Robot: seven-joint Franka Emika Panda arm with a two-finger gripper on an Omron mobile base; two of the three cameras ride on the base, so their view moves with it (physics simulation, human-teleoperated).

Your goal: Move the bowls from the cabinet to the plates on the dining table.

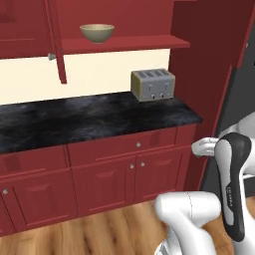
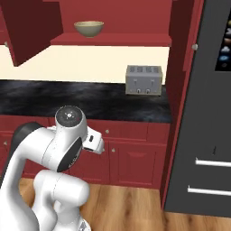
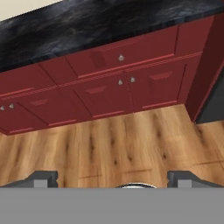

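An olive-tan bowl point(image 1: 97, 32) point(image 2: 89, 28) stands upright on the red shelf of the open cabinet point(image 1: 124, 44) point(image 2: 113, 39), high above the counter. The cabinet door point(image 1: 56, 40) point(image 2: 27, 27) hangs open at the shelf's left. My gripper point(image 3: 113, 179) is open, its fingertips point(image 3: 43, 178) far apart with nothing between them. It is held low in front of the base, pointing down at the wooden floor and the lower red cabinet fronts, far below the bowl. The plates and the dining table are out of view.
A silver toaster point(image 1: 153, 84) point(image 2: 144, 80) sits on the black marbled kitchen counter point(image 1: 74, 122) point(image 2: 67, 101) below the shelf. Red drawers and doors point(image 3: 118, 70) run under it. A tall red panel and a dark fridge point(image 2: 212, 113) stand to the right. Wooden floor point(image 3: 113, 144) lies in front.
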